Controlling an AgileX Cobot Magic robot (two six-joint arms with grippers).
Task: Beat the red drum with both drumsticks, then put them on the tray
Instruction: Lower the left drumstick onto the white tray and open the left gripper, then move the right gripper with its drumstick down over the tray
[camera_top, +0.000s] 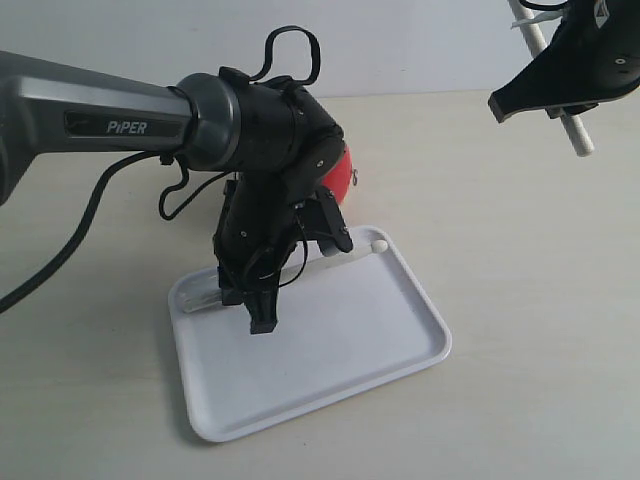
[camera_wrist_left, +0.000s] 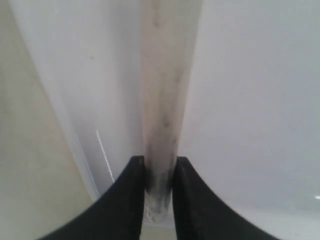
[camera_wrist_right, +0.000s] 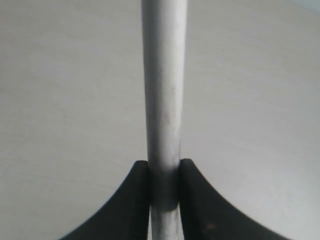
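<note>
The left gripper (camera_wrist_left: 160, 167) is reaching low into the tray (camera_top: 360, 340), its fingers clamping the first drumstick (camera_wrist_left: 162, 90). That stick is lying along the tray's far side with its rounded tip near the far right corner, though I cannot tell whether it is resting fully on the tray floor. Behind that arm the red drum (camera_top: 344, 168) is standing just beyond the tray, mostly hidden. Further right, the right gripper (camera_wrist_right: 164, 167) is hanging high above the table (camera_top: 530, 300), well apart from tray and drum, its fingers pinching the second drumstick (camera_top: 577, 133) partway along its shaft. The beating appears done and the putting-away is in hand. The next move is calling for the left fingers to part and lift clear without dragging the stick, then for the right arm to lower its stick onto the bare part of the tray beside the first.
</note>
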